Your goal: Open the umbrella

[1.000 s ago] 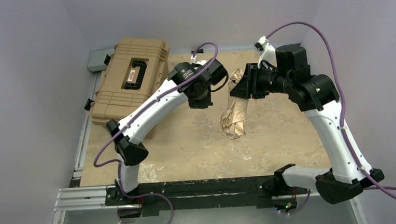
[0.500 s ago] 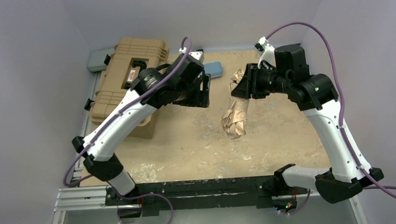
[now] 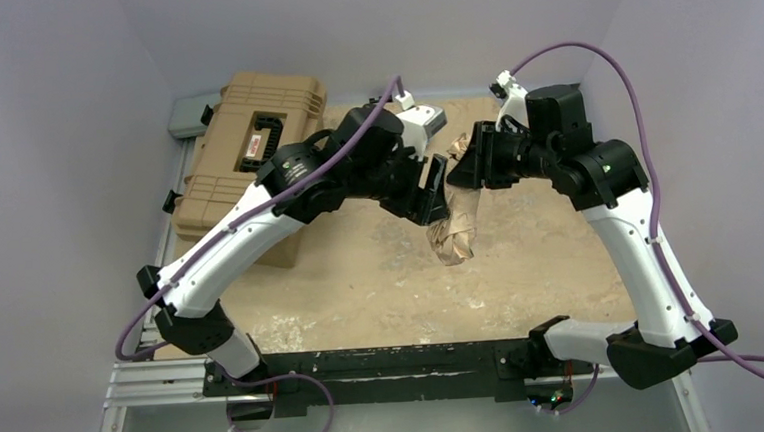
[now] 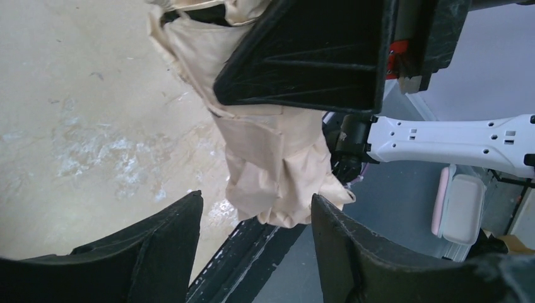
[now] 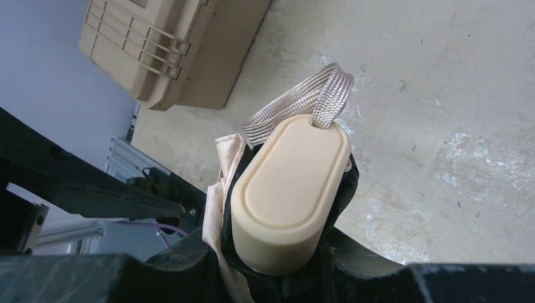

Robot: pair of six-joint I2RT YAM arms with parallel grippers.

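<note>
Hanging folded above the table middle, umbrella is pinched at its handle by right pincer. Left pincer, spread, flanks dangling cloth. Step: second grasp. Next likely needs closing, then pulling away from handle.

my arms: 2, left arm and right arm
my grippers: 2, one per arm: left gripper, right gripper
fingers on my left claw: 2 in left wrist view
umbrella: 1, pale beige
handle on it: 1, rounded beige
wrist strap: 1 woven loop, off the handle end
hard case: 1, tan, ribbed
carry handle on that case: 1, black
purple cables: 2, one along each arm
table: 1, sandy top
lidded box: 1, pale, seen past the table edge, left wrist view only
grey-blue item behind the case: 1, can't tell what it is
</note>
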